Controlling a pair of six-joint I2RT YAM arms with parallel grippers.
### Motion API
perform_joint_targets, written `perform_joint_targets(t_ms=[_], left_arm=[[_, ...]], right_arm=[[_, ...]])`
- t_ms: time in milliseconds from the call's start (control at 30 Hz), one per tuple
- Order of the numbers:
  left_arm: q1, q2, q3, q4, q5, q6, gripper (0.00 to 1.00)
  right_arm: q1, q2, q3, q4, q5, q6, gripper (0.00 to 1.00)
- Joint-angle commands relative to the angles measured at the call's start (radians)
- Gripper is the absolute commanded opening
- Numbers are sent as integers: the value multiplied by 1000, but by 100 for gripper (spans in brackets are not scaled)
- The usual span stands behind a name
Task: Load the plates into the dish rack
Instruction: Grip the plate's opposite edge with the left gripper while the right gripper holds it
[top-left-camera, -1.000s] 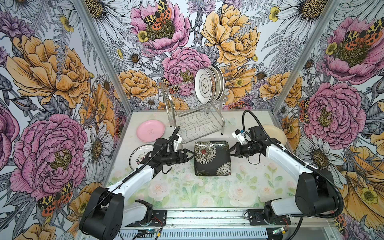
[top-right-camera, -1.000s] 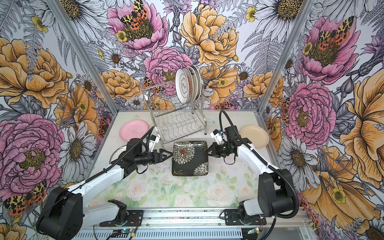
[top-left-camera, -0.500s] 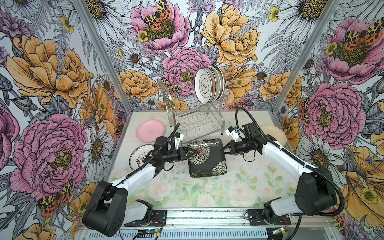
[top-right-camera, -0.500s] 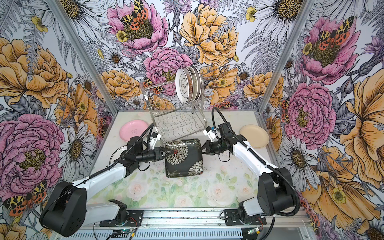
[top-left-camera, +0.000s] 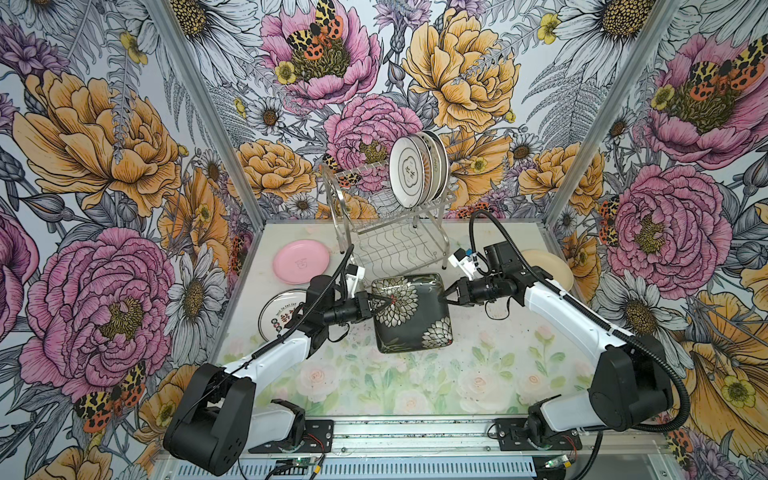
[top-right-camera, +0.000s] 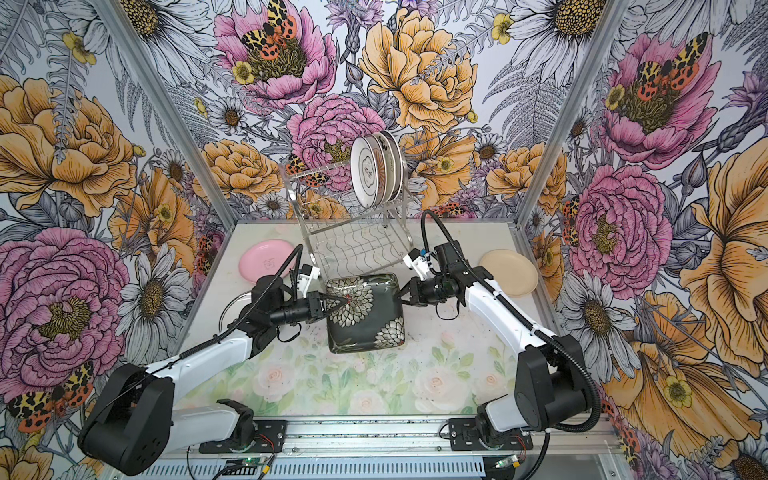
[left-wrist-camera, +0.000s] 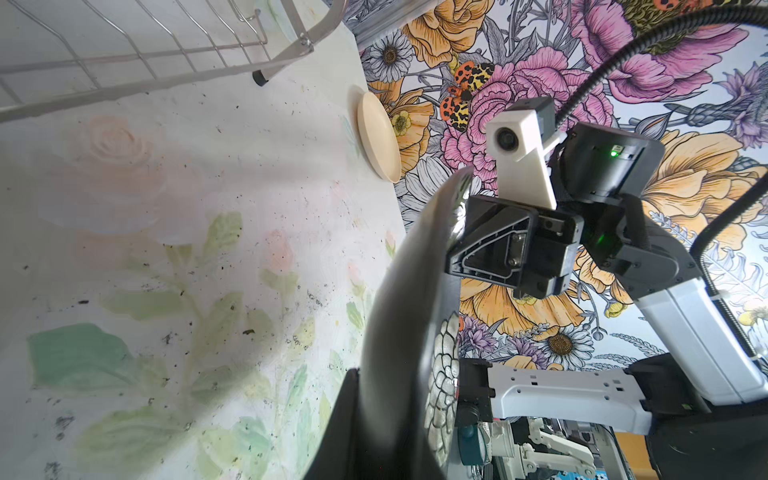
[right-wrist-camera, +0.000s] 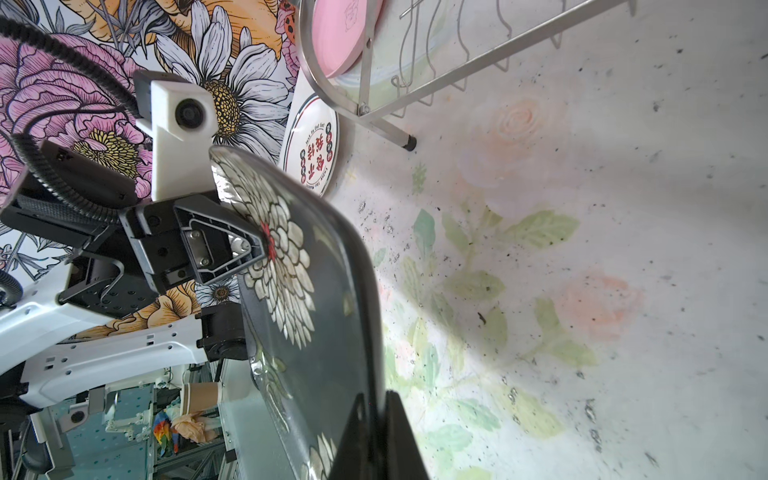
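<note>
Okay, in both top views the left gripper (top-left-camera: 383, 300) and right gripper (top-left-camera: 448, 293) pinch opposite edges of the dark square plate (top-left-camera: 415, 328), which sits tilted just in front of the dish rack (top-left-camera: 390, 249). Left wrist view: own jaws clamped on the plate rim, rack's lower tier beyond. Right wrist view: jaws likewise clamped on the plate edge, rack foot beyond.
</note>
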Motion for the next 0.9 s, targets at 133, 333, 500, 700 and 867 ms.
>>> perform_joint_targets(t_ms=[133,333,500,700,867], left_arm=[[-8,-11,-39,226,68,-88,0],[-5,-2,-41,326,87,-150,0],[4,-5,-34,340,89,-160,0],[18,-4,-36,345,89,-162,0],[31,-10,-38,339,89,-160,0]], right_arm=[[44,-28,3,218,-181,105,27],[76,-1,-6,316,-220,168,32],[100,24,-4,360,-247,199,32],[103,27,-6,370,-251,211,17],[101,24,-1,369,-240,217,0]])
